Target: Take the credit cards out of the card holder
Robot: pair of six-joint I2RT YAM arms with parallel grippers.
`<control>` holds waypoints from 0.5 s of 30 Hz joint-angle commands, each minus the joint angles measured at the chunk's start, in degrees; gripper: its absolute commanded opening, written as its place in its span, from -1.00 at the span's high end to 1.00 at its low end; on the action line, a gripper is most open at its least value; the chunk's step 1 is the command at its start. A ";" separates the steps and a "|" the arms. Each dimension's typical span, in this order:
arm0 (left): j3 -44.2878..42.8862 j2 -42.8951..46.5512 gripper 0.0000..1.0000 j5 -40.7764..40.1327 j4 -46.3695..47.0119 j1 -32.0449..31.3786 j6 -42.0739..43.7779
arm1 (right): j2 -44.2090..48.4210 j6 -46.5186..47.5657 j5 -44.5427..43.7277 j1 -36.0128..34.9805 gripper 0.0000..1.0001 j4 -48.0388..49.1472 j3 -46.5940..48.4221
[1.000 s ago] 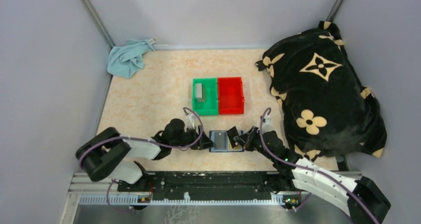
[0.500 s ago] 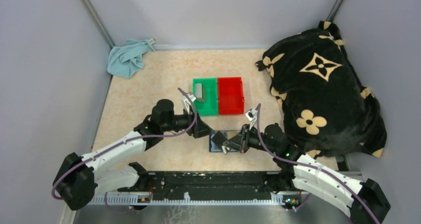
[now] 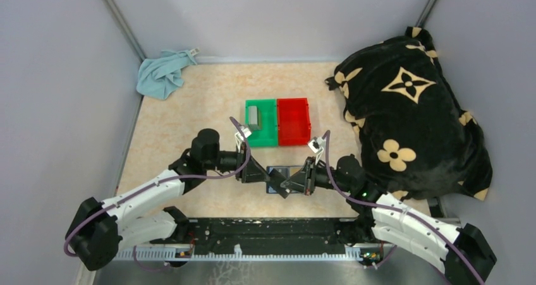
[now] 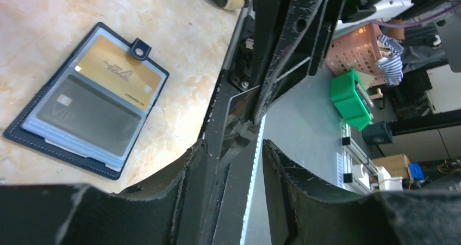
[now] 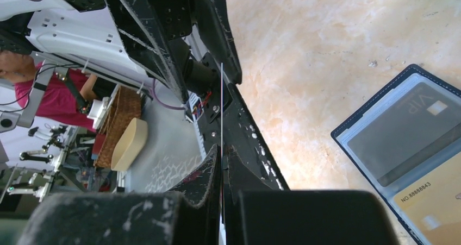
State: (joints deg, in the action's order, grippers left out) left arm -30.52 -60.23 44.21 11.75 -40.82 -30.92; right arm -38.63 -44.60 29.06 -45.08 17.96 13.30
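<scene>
The navy card holder (image 4: 32, 133) lies open and flat on the table, with a tan-gold credit card (image 4: 117, 71) and a grey one (image 4: 89, 114) in its pockets. It also shows in the right wrist view as the card holder (image 5: 348, 133). My right gripper (image 5: 223, 150) is shut on another thin credit card (image 5: 222, 104), seen edge-on and held above the table. That card (image 4: 242, 101) stands at the tips of my left gripper (image 4: 234, 147), whose jaws are apart with the card's corner between them. From above, both grippers (image 3: 264, 176) (image 3: 287, 185) meet over the holder (image 3: 284, 171).
A green bin (image 3: 268, 133) holding a small grey box (image 3: 254, 115) and a red bin (image 3: 294, 121) stand side by side behind the holder. A black flower-patterned blanket (image 3: 411, 108) fills the right side. A light-blue cloth (image 3: 163, 73) lies at the back left.
Both grippers rose from the holder, the right one lifting a card. The left arm moved almost straight up, its jaws widening and then narrowing.
</scene>
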 commanded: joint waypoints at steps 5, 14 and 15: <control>1.56 -0.66 0.05 10.34 10.49 0.04 -3.74 | -2.27 -0.65 4.85 0.17 1.00 6.83 3.51; -0.18 -1.14 0.06 10.64 7.50 -1.13 -1.39 | -3.98 4.40 10.24 0.15 1.00 -3.22 8.40; -0.15 -1.39 0.06 10.64 7.43 -1.23 -1.35 | -4.11 4.69 10.82 0.12 1.00 -3.61 8.63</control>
State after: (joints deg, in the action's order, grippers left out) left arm -29.39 -60.88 53.08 18.41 -41.50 -33.58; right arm -42.39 -43.51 36.34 -45.08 16.99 17.50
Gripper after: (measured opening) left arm 0.474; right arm 0.008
